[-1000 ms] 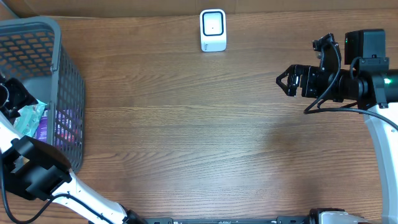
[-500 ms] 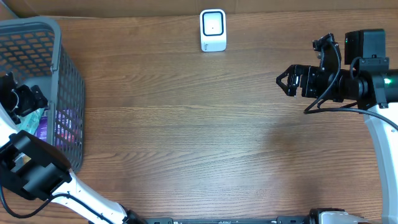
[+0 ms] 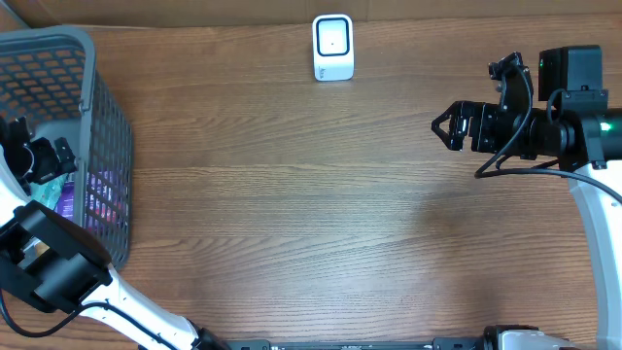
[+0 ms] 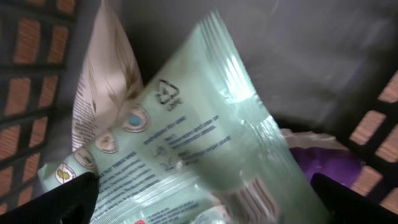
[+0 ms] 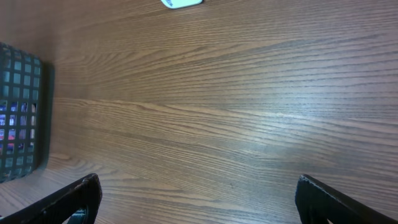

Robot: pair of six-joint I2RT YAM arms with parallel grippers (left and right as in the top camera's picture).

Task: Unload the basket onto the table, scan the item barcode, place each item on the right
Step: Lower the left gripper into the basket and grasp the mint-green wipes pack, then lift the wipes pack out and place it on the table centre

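My left gripper [image 3: 41,160] reaches down inside the grey mesh basket [image 3: 60,47] at the table's left edge. Its jaws stand wide apart, open [image 4: 205,211]. Between and below them lies a pale green plastic packet [image 4: 193,124] with printed text and a recycling mark; a barcode shows on it. The packet rests on a purple item [image 4: 329,165]. The white scanner [image 3: 332,47] stands upright at the far middle of the table and also shows in the right wrist view [image 5: 182,3]. My right gripper [image 3: 445,126] hovers open over bare wood at the right [image 5: 208,205].
A cream-coloured packet [image 4: 102,81] leans against the basket wall behind the green one. The basket's wall [image 5: 18,112] shows at the left of the right wrist view. Brown wooden table [image 3: 311,204] spans between basket and right arm.
The left gripper's jaws have opened wide and it has shifted slightly right inside the basket. The right arm has not moved.
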